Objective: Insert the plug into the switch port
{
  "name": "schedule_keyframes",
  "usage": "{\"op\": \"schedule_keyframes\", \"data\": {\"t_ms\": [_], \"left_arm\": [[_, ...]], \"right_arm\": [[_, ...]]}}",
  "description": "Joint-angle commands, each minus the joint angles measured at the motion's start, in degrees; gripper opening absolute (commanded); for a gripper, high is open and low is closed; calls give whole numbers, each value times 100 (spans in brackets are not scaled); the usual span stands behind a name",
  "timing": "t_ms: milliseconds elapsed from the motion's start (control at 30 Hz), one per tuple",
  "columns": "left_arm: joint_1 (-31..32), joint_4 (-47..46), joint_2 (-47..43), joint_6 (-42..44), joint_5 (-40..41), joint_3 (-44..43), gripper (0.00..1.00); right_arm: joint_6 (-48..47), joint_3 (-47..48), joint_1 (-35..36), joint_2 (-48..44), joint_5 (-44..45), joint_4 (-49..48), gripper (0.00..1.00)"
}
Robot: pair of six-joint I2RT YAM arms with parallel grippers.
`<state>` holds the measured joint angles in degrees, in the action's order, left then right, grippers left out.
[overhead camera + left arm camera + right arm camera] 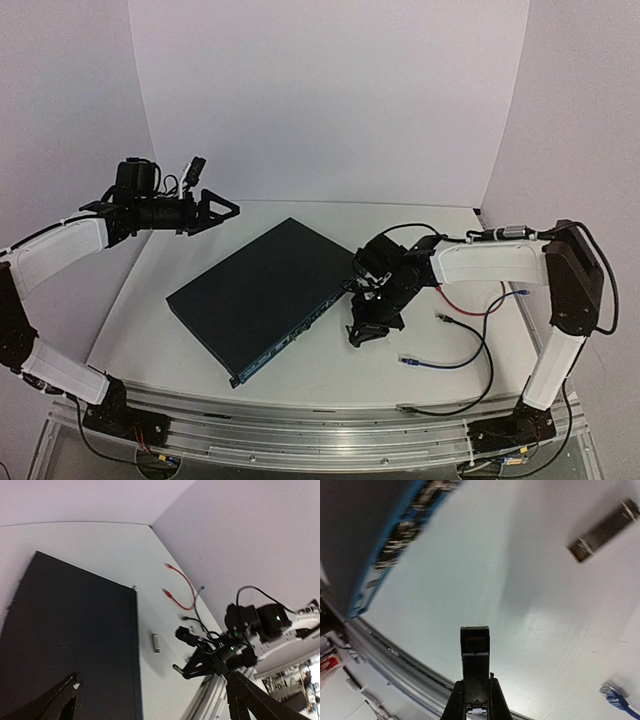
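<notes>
Near the switch (265,290), right tool (475,632) sits pinched together; left tool (228,210) gapes wide.

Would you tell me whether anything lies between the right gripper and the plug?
Nothing visible does: in the right wrist view, the right gripper already holds the plug.
</notes>
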<state>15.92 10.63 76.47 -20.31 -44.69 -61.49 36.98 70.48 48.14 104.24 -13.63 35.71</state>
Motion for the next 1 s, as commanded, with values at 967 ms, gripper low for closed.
{"op": "schedule_keyframes", "data": {"t_ms": [967], "left_arm": [[1935,-2967,1216,-1691,-3047,213,64]], "right_arm": [[-1252,1785,0,-117,-3605,-1690,0]]}}
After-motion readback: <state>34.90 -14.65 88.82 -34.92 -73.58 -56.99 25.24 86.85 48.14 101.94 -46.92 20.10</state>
